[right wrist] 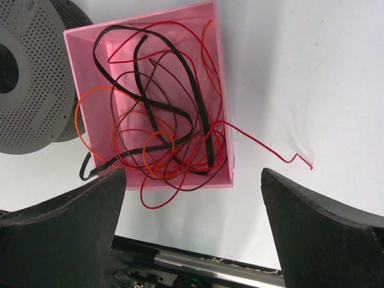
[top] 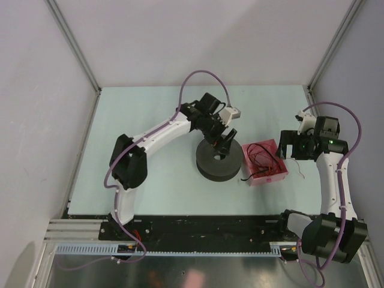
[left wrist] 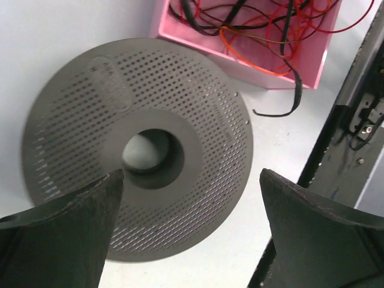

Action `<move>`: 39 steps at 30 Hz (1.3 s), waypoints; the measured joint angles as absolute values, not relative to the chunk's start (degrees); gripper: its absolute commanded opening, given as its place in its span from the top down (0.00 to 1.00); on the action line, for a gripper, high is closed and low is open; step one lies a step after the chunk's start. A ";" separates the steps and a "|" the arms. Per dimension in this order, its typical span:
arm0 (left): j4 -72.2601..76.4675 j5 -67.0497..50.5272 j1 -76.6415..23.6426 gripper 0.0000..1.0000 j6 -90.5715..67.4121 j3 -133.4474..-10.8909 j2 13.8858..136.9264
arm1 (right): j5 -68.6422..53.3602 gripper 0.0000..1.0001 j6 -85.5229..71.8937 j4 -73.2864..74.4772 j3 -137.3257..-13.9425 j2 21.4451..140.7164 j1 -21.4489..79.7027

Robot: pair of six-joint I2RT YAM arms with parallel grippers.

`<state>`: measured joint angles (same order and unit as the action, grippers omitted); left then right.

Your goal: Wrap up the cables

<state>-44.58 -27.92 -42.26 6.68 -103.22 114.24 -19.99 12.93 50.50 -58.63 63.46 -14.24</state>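
Top external and wrist views: wrapping not yet begun.
Cables all tangled in pink tray, one red end trailing onto table; spool beside it, no wire visible on it; left gripper and right gripper spread wide, holding nothing.

A dark perforated spool lies flat on the pale worktop. A pink box sits just beside it

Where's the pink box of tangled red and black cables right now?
Top view: the pink plastic box holding the cables sits right of centre on the table, just right of the black perforated spool.
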 measured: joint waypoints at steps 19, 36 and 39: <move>-43.94 -30.06 -46.15 0.01 -2.55 -102.72 122.89 | -15.62 0.01 15.33 52.66 -59.83 63.31 -16.51; -41.06 -22.44 -43.75 0.01 0.23 -81.21 111.44 | -15.59 0.21 39.79 56.10 -62.08 74.30 -25.23; -41.58 -21.91 -42.48 0.01 1.72 -78.46 108.57 | -17.37 0.27 42.44 55.59 -62.15 77.06 -25.26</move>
<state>-41.58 -21.91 -42.48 1.72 -78.46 108.57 -17.37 42.44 55.59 -62.15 77.06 -25.26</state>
